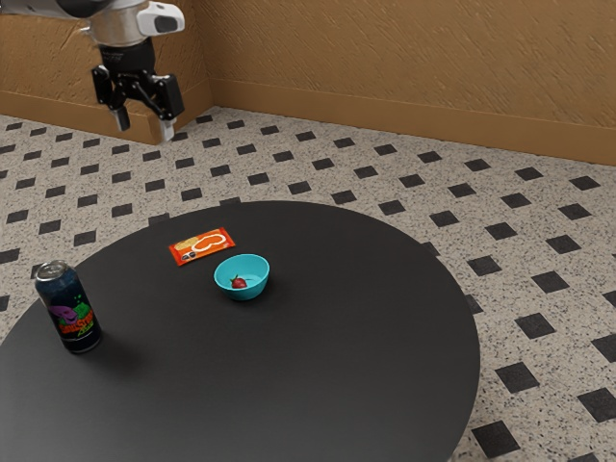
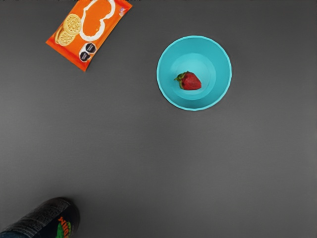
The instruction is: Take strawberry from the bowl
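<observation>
Exterior view: recorded at lower left, upright on table [image 1: 318,385], a can [image 1: 73,313]. Found left of centre, a bowl [image 1: 255,266], with strawberry [image 1: 239,284] lying inside. Noted just beyond, flat on table, a packet [image 1: 202,246]. Observed at upper left, well apart from bowl, the pincer [image 1: 144,125], fingers apart.

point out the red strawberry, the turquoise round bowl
red strawberry [image 2: 191,81]: wrist view, on its red flesh
turquoise round bowl [image 1: 243,294]: exterior view, on its outer wall
</observation>
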